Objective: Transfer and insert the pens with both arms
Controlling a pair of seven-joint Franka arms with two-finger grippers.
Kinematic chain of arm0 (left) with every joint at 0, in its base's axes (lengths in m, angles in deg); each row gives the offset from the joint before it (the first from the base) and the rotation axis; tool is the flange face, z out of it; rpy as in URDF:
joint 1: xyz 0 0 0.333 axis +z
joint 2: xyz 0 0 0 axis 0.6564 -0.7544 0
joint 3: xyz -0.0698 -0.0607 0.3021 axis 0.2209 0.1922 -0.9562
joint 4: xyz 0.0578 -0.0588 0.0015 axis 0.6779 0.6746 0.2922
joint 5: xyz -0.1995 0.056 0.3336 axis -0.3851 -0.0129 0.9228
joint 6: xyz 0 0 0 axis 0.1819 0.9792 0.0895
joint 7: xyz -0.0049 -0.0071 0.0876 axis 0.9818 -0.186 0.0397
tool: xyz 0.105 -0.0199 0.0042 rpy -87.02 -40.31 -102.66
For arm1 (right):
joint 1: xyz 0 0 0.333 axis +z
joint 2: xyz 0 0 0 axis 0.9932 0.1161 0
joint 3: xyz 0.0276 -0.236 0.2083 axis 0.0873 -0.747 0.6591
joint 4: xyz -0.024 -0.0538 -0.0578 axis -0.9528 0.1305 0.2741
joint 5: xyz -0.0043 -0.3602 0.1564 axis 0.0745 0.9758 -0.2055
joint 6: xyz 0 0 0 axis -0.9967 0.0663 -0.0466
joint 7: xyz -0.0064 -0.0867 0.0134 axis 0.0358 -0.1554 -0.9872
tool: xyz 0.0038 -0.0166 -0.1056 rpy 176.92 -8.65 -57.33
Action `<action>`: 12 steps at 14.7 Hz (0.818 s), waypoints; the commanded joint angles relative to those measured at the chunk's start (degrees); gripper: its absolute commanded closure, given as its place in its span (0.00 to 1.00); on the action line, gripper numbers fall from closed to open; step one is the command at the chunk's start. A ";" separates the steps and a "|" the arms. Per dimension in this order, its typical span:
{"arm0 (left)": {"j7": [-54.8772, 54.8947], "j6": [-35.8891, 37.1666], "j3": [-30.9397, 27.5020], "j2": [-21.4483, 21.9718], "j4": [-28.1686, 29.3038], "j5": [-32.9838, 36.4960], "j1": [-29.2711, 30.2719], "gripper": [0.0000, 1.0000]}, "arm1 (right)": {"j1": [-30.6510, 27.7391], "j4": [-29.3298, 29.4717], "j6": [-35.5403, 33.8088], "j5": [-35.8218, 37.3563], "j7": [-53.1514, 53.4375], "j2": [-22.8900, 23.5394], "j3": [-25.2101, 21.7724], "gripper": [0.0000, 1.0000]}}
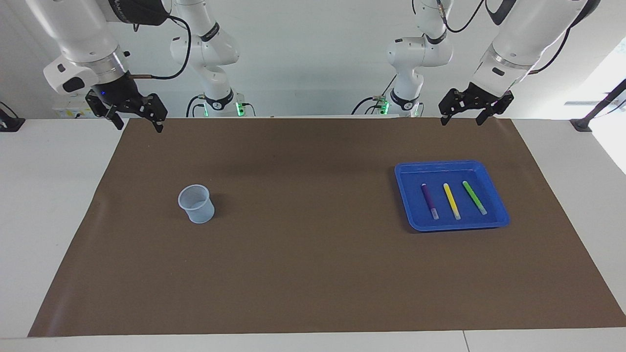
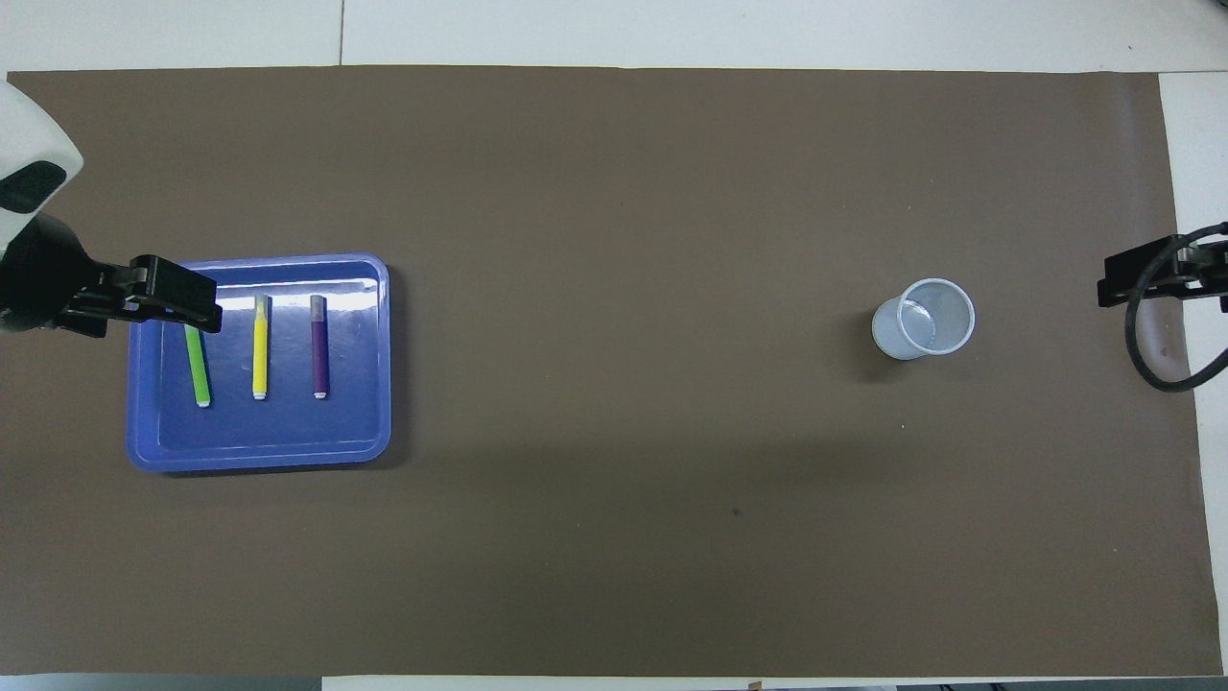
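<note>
Three pens lie side by side in a blue tray [image 1: 440, 173] [image 2: 269, 432] toward the left arm's end of the table: purple [image 1: 430, 200] [image 2: 319, 347], yellow [image 1: 451, 201] [image 2: 260, 347] and green [image 1: 474, 197] [image 2: 198, 365]. My left gripper [image 1: 462, 120] [image 2: 153, 305] hangs open, high over that end of the mat. In the overhead view it overlaps the tray's corner and the green pen's end without touching them. My right gripper [image 1: 139, 126] [image 2: 1151, 276] hangs open and empty over the mat's other end.
A translucent plastic cup [image 1: 196, 203] [image 2: 924, 318] stands upright toward the right arm's end of the brown mat [image 1: 313, 244]. White table shows around the mat. Two smaller white arms [image 1: 215, 58] [image 1: 415, 58] stand at the robots' end.
</note>
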 commanded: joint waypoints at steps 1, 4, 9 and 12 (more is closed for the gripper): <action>0.68 0.01 -0.13 0.90 0.65 -0.07 -0.31 0.00 | -0.66 -1.05 0.28 -0.11 0.71 -1.01 0.43 0.00; 0.59 -0.25 -0.22 0.90 0.56 -0.24 -0.13 0.00 | -0.66 -1.13 0.28 -0.11 0.80 -1.01 0.43 0.00; 0.50 -0.61 -0.13 0.90 0.65 -0.24 -0.22 0.00 | -0.66 -1.14 0.28 -0.02 0.80 -1.01 0.43 0.00; -0.20 -0.96 -0.22 0.99 1.09 -0.24 0.13 0.00 | -0.66 -1.13 0.28 -0.02 0.80 -1.01 0.43 0.00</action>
